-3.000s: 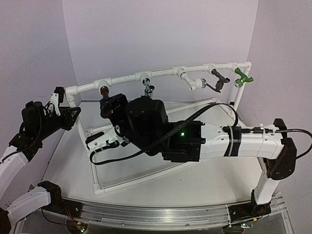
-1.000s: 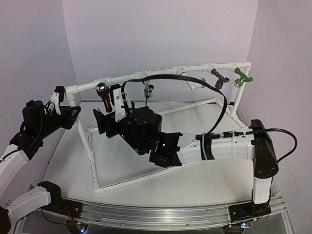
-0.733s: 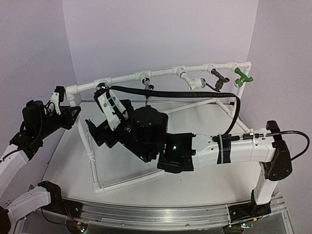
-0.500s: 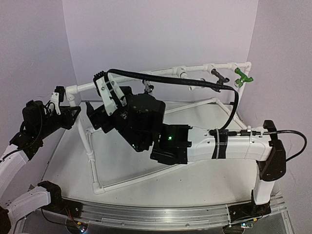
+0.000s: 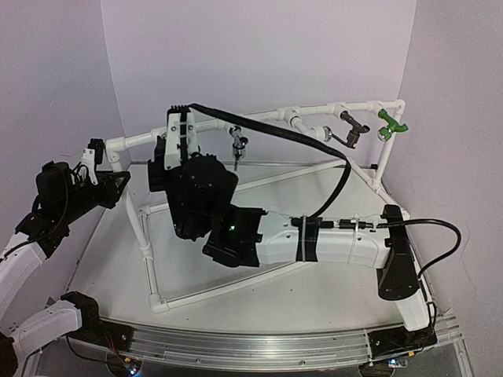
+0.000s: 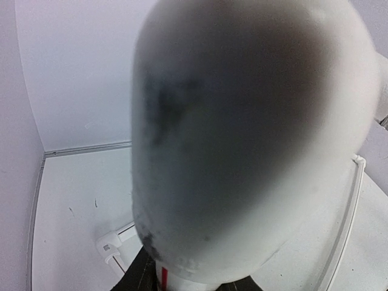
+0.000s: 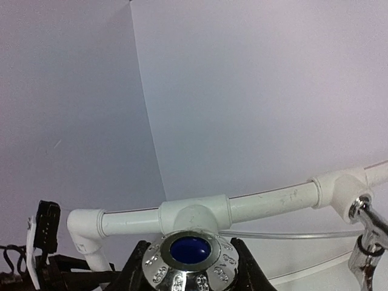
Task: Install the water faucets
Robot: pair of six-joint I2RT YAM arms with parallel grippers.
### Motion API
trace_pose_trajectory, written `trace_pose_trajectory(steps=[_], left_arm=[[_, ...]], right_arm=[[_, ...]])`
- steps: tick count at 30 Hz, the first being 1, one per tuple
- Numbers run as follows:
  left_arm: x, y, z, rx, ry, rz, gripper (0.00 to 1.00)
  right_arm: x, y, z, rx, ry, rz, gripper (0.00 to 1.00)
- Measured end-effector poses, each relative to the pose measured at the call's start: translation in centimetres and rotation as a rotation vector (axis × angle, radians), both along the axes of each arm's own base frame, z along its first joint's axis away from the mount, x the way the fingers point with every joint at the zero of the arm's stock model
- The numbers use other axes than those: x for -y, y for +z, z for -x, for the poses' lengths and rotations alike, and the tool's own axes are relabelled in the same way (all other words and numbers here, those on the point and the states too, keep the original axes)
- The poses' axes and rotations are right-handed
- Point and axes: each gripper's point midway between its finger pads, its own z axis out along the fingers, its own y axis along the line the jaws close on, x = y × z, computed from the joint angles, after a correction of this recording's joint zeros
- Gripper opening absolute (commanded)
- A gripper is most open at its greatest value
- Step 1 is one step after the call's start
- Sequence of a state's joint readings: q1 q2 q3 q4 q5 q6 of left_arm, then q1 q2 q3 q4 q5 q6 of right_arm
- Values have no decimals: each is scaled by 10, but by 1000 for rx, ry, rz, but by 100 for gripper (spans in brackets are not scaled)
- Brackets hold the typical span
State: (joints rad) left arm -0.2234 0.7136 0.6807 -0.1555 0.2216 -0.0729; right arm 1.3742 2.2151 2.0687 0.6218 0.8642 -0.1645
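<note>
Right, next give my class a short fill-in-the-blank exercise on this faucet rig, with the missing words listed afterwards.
1. The rightmost faucet on the pipe frame is coloured ____.
2. The right end effector grips a chrome-rimmed faucet whose centre is ____.
3. In the top view, that end effector works at the frame's ____ end.

Missing words: green; blue; left.

Setting. A plain, pale lilac back wall [image 5: 259, 55] meets the left wall [image 5: 47, 78] and right wall [image 5: 460, 86] at vertical corners. The white table [image 5: 102, 267], apparently matte, has an aluminium rail [image 5: 259, 345] along its near edge. Lighting is even and diffuse.
</note>
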Motion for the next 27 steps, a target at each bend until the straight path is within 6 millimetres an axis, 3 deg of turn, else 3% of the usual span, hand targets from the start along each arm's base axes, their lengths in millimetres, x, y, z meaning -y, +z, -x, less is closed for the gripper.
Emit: trace_pose_trajectory(steps=[5, 7, 9, 12, 14, 19, 24, 27], left_arm=[[5, 1, 3, 6, -33, -7, 1], [8, 0, 6, 6, -50, -10, 1], [9, 1, 7, 6, -54, -12, 1], [7, 0, 7, 4, -47, -10, 1], [6, 0, 6, 2, -40, -8, 1], [6, 0, 6, 1, -37, -6, 1], [6, 0, 6, 1, -37, -6, 1], [5, 0, 6, 1, -37, -6, 1]], right_arm=[[23, -11, -3, -123, 123, -311, 2], [29, -14, -2, -166, 190, -412, 17], [31, -15, -2, -181, 247, -468, 39], [27, -11, -3, -164, 298, -463, 61], [29, -11, -2, -149, 313, -414, 71], [29, -18, 7, -50, 380, -48, 88], [38, -6, 47, 160, 490, 395, 98], [40, -1, 73, 337, 521, 654, 98]])
